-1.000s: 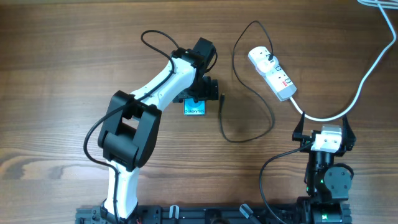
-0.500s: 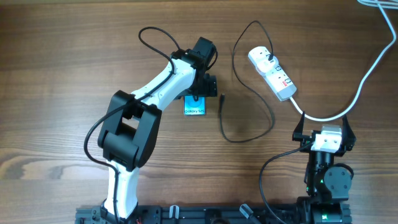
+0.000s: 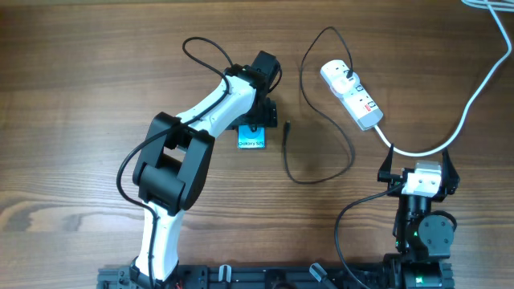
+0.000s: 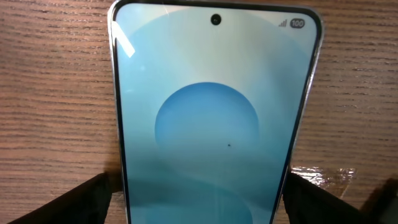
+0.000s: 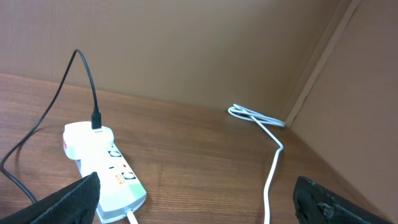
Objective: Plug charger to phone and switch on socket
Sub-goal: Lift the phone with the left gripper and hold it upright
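Two dark fingers (image 4: 87,199) of the left gripper (image 4: 196,183) are straddling the phone (image 4: 205,106), one just beside each long edge. Whether they are already pressing on it cannot be told. Judging from that, the step in hand is bracing the phone so the charger can go in. Doing it well is calling for an even squeeze on both edges, low against the table (image 3: 72,88), so the phone is lying flat and not twisting or sliding when the tip is pushing at its end. The charger (image 3: 347,152) is lying loose off to one side of this gripper, its tip (image 3: 287,126) near the hand but apart from the phone, so it is waiting to be fetched. Its other end is sitting plugged in the socket (image 3: 352,95), well away from the left hand and ahead of the right one. The left arm (image 3: 209,104) is reaching far forward, elbow bent, wrist turned down over the phone. The right gripper (image 5: 196,186) is resting close to its base, spread wide, holding nothing and facing the socket.
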